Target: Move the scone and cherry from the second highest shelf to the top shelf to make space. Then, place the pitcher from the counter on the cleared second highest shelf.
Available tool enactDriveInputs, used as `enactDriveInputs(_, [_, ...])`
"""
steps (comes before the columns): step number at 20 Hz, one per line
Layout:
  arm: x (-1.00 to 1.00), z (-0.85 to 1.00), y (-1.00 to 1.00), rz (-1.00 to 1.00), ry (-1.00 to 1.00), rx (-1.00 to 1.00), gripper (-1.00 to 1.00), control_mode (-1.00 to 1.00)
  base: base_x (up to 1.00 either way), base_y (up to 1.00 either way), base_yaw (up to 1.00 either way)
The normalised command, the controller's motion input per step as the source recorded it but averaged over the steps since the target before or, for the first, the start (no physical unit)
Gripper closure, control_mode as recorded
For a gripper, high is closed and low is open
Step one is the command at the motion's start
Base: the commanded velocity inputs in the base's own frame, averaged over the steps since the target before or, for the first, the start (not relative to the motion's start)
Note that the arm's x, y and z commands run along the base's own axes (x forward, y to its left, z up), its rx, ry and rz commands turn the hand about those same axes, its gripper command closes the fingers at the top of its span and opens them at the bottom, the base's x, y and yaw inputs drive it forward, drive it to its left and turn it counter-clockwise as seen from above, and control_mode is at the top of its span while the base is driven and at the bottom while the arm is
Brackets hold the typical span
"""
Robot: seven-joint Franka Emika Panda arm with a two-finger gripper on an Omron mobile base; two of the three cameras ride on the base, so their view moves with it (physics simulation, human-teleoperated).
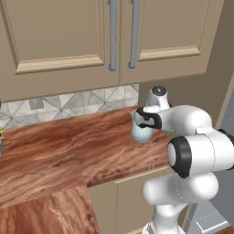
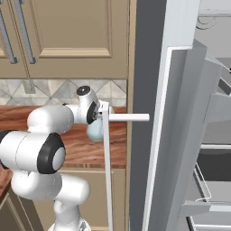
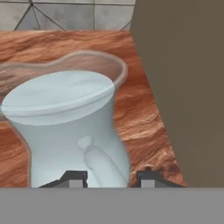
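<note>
gripper (image 3: 108, 177) open at jug (image 3: 65, 131) handle, side-on | jug upright on counter (image 1: 59, 151) by fridge wall | judged: grip for lift to shelf

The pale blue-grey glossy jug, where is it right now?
The pitcher stands on the reddish-brown wood counter at its right end, in front of the open gripper fingers.
</note>
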Motion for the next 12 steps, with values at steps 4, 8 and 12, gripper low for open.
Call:
enactDriveInputs(4, [-0.30,-0.22,0.39,0.01,0.00,0.00,1.00,-1.00,0.00,0.00,0.00])
enactDriveInputs(8, [-0.26,-0.18,0.50,0.03,0.03,0.00,1.00,-1.00,0.00,0.00,0.00])
enactDriveInputs(12, [-0.23,-0.18,0.48,0.03,0.04,0.00,1.00,-1.00,0.00,0.00,0.00])
